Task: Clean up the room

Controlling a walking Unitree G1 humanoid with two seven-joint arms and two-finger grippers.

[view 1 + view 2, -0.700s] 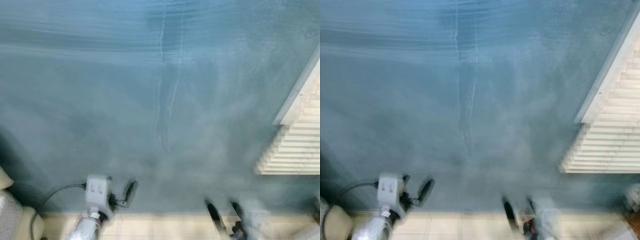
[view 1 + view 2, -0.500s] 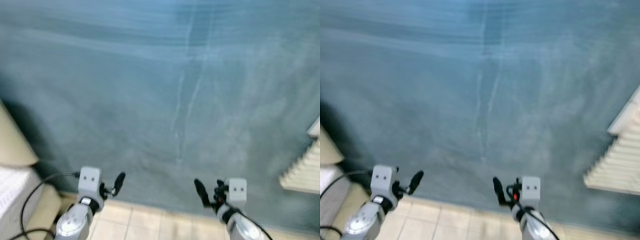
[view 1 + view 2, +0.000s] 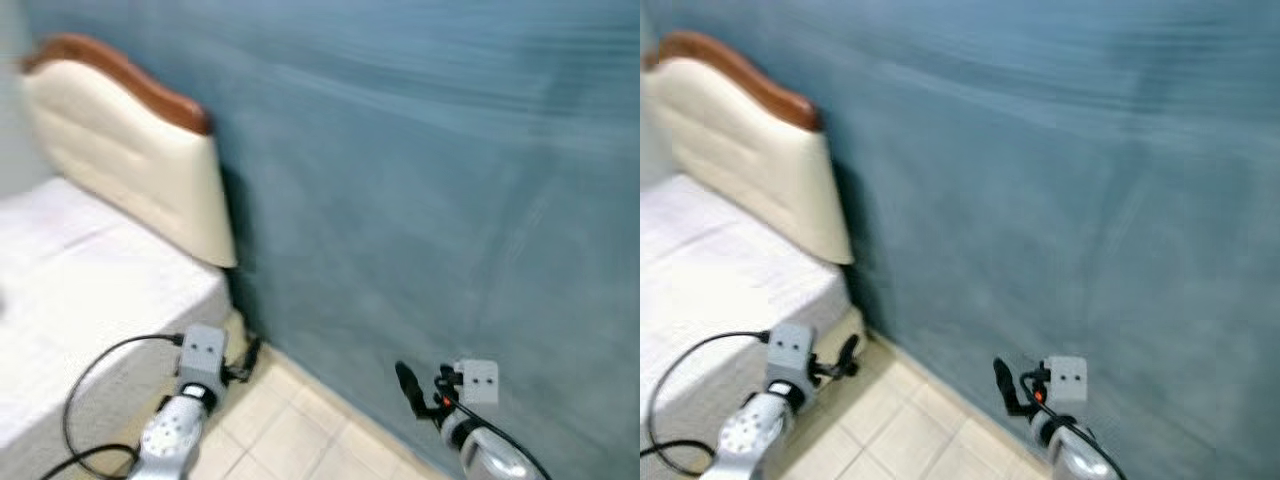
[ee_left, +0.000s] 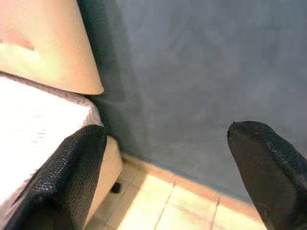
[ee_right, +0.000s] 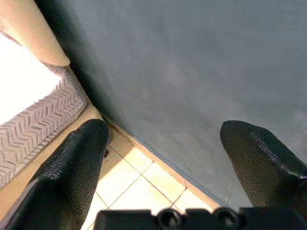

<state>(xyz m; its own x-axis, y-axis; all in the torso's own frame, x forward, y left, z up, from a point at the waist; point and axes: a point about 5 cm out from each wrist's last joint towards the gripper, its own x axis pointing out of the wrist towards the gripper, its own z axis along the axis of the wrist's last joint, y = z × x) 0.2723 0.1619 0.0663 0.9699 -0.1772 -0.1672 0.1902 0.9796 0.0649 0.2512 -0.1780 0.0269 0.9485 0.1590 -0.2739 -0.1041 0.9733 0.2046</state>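
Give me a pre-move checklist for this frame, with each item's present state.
1. Left gripper empty, fingers apart: ok.
2. Right gripper empty, fingers apart: ok.
3. Head views sharp enough to plan from: not ok, both are blurred.
4. Something to tidy identified: cannot tell; there is the bed, its headboard, the blue wall and the tiled floor.
5. Space between left gripper and bed edge: cannot tell, they look close.

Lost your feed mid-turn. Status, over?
Left gripper open, empty. Right gripper open, empty. Nothing to tidy in sight. Blue wall dead ahead, bed on the left, tile floor below.
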